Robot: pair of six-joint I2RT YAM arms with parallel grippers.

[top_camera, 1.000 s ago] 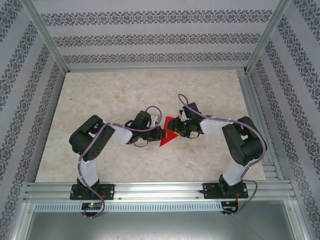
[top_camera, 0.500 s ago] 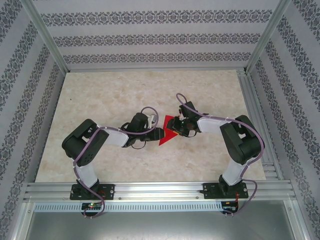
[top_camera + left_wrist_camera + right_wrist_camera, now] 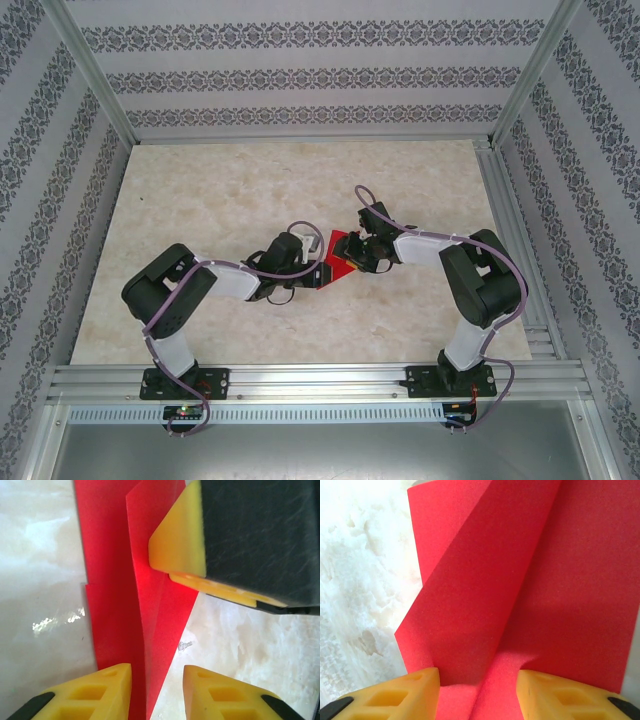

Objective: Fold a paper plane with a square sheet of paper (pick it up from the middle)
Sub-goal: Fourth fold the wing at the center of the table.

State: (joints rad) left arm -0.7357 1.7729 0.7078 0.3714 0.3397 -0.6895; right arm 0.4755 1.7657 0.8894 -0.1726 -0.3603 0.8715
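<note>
Paper plane (image 3: 112,580) crease runs bottom-to-top btwn L gripper (image 3: 157,692) fingers; jaws parted, not clamped. R gripper (image 3: 477,695) at far end, parted too, astride ridge.

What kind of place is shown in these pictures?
Probably a robot test cell in a lab, not a home: an aluminium frame holds patterned wall panels around a marble-look table, and the left arm and right arm are bolted to a rail at its near edge.

The paper plane (image 3: 338,270) lies on the middle of the counter (image 3: 200,200). The left hand (image 3: 323,273) is at its left edge. The right hand (image 3: 359,252) is at its right edge, slightly farther back.
</note>
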